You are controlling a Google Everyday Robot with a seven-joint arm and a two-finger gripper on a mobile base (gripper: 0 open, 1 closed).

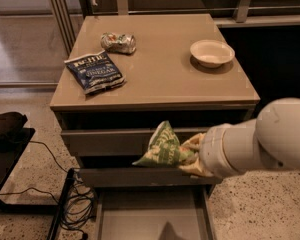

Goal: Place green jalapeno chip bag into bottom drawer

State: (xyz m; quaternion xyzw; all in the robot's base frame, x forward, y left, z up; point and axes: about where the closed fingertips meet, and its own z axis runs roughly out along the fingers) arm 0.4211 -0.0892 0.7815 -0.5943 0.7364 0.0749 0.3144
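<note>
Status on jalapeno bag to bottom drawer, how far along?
Done: the bottom drawer stands open, and the green jalapeno chip bag is off the cabinet top. In hand: the gripper holds the bag in front of the upper drawer fronts, above the open drawer. Left: lower it and release it inside.

Floor [250, 209]: speckled stone, warmly lit.
Desk [165, 79]: tan, set centrally.
Rear: metal rails [270, 20] are mounted.
Left: cables [80, 209] are strewn.
Pincer [188, 156]: clamped on green jalapeno chip bag [162, 146], before the desk's drawer fronts.
</note>
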